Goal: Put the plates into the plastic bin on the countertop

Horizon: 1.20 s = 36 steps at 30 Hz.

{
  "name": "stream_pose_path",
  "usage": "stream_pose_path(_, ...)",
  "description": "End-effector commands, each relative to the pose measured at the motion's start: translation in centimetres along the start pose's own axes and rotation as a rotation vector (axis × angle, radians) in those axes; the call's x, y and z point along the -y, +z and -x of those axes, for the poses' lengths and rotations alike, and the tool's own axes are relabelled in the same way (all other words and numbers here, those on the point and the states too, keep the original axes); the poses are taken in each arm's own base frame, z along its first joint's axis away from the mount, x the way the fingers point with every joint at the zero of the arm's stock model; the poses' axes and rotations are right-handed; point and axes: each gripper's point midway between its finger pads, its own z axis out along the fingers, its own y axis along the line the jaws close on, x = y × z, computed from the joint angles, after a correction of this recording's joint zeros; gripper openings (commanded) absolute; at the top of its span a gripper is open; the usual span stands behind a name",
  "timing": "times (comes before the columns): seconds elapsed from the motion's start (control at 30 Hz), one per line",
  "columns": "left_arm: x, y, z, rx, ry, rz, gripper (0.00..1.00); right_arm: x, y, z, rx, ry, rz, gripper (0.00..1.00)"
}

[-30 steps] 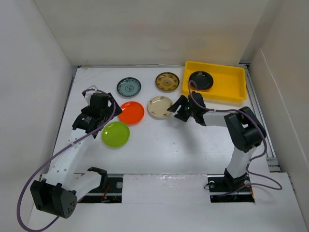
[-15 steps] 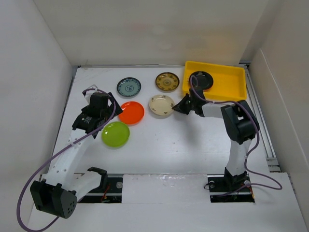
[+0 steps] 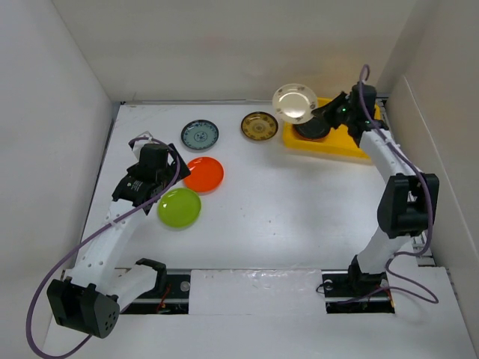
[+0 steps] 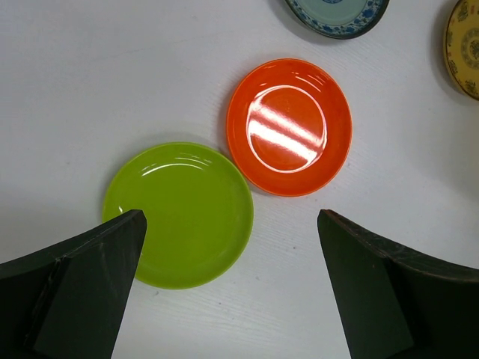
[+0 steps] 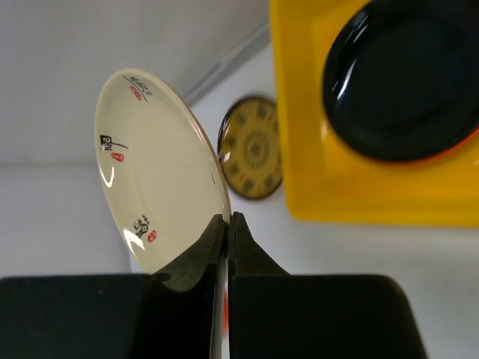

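Bin point(image 3: 326, 143) is tucked into the far right corner of the countertop point(image 3: 284, 217), back wall and right wall close to its rim, so little room is left on those two sides. A wide stretch of white surface is seen on the bin's near side, down to the arm bases.

Cream plate point(image 3: 293, 103) is held up over the bin's far left corner, face tilted toward the top camera. Right gripper point(image 5: 227, 224) is closed on its rim: in the right wrist view the fingers are pinched almost together with only the plate edge between them, plate standing nearly on edge. Red and black marks on the plate face are shown clearly only there. Black plate point(image 5: 408, 75) lies flat inside the bin at its left end; from the top it is half hidden by the gripper.

Gold patterned plate point(image 3: 259, 126) lies just left of the bin, apart from its wall. Teal plate point(image 3: 200, 134) is further left of the bin. Orange plate point(image 4: 290, 126) and green plate point(image 4: 179, 213) are well left of the bin and nearer the bases.

Left gripper point(image 4: 230, 224) is seen spread wide above those two, nothing held. Left wrist view shows their rims meeting or nearly so; which cannot be told
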Motion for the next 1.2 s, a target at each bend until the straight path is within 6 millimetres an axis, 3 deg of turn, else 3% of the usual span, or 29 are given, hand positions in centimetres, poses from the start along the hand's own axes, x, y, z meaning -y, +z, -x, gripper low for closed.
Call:
stream_pose_path(0.0,0.1,-0.3,0.5,0.028,0.004,-0.014,1.00,6.4,0.5,4.5,0.043,0.009,-0.183,0.00)
stream_pose_path(0.07,0.1,-0.3,0.5,0.028,0.004,-0.014,1.00,8.1,0.4,6.3,0.050,0.042,-0.175,0.00)
stream_pose_path(0.2,0.4,-0.3,0.6,0.029,0.001,-0.027,1.00,8.7,1.1,8.9,0.086,0.051,-0.177,0.00)
stream_pose_path(0.23,0.4,-0.3,0.6,0.029,0.001,-0.027,1.00,9.8,1.6,9.1,0.078,0.052,-0.196,0.00)
stream_pose_path(0.4,0.4,-0.3,0.6,0.029,0.001,-0.027,1.00,10.1,3.3,10.0,0.078,0.053,-0.199,0.00)
stream_pose_path(0.43,0.4,-0.3,0.6,0.029,0.001,-0.027,1.00,9.5,3.6,9.9,0.066,0.037,-0.197,0.00)
stream_pose_path(0.5,0.4,-0.3,0.6,0.029,0.001,-0.027,1.00,10.4,4.8,9.2,0.041,0.032,-0.227,0.04)
stream_pose_path(0.53,0.4,-0.3,0.6,0.029,0.001,-0.027,1.00,10.6,4.9,9.1,0.034,0.036,-0.234,0.11)
stream_pose_path(0.57,0.4,-0.3,0.6,0.029,0.001,-0.027,1.00,9.9,5.1,9.0,0.032,0.028,-0.223,0.23)
stream_pose_path(0.6,0.4,-0.3,0.6,0.029,0.001,-0.027,1.00,10.6,5.2,8.6,0.024,0.034,-0.244,0.38)
stream_pose_path(0.63,0.4,-0.3,0.6,0.029,0.001,-0.027,1.00,9.5,4.7,8.4,0.032,0.021,-0.223,0.49)
stream_pose_path(0.8,0.4,0.0,0.5,0.022,0.004,-0.022,1.00,6.5,1.7,8.8,0.114,-0.002,-0.189,0.86)
stream_pose_path(0.83,0.4,0.0,0.5,0.022,0.004,-0.022,1.00,3.9,-0.2,9.1,0.141,-0.025,-0.144,1.00)
stream_pose_path(0.87,0.4,0.0,0.5,0.022,0.004,-0.022,1.00,2.7,-1.1,9.1,0.167,-0.050,-0.134,1.00)
stream_pose_path(0.9,0.4,0.0,0.5,0.022,0.004,-0.022,1.00,1.3,-1.3,6.8,0.149,-0.092,-0.120,1.00)
stream_pose_path(0.93,0.4,0.0,0.5,0.022,0.004,-0.022,1.00,-1.0,-2.9,6.5,0.183,-0.142,-0.095,1.00)
stream_pose_path(0.97,0.3,0.0,0.6,0.028,0.004,-0.014,1.00,-1.7,-3.3,5.0,0.168,-0.163,-0.097,1.00)
stream_pose_path(1.0,0.2,0.0,0.7,0.033,-0.006,-0.007,1.00,-4.1,-3.0,1.4,0.091,-0.204,-0.020,1.00)
stream_pose_path(1.03,-0.1,-0.2,0.7,0.039,-0.006,0.000,1.00,-3.5,-2.6,-2.2,0.007,-0.224,0.003,1.00)
stream_pose_path(1.1,-0.7,-0.2,0.9,0.052,-0.030,0.034,1.00,-4.7,-2.5,-7.9,-0.105,-0.245,0.086,1.00)
stream_pose_path(1.13,-0.8,-0.2,1.0,0.061,-0.039,0.045,1.00,-5.1,-2.2,-12.9,-0.186,-0.279,0.145,1.00)
stream_pose_path(1.17,-1.4,0.1,0.6,0.046,-0.037,0.079,1.00,-5.0,-1.7,-15.6,-0.241,-0.259,0.162,0.98)
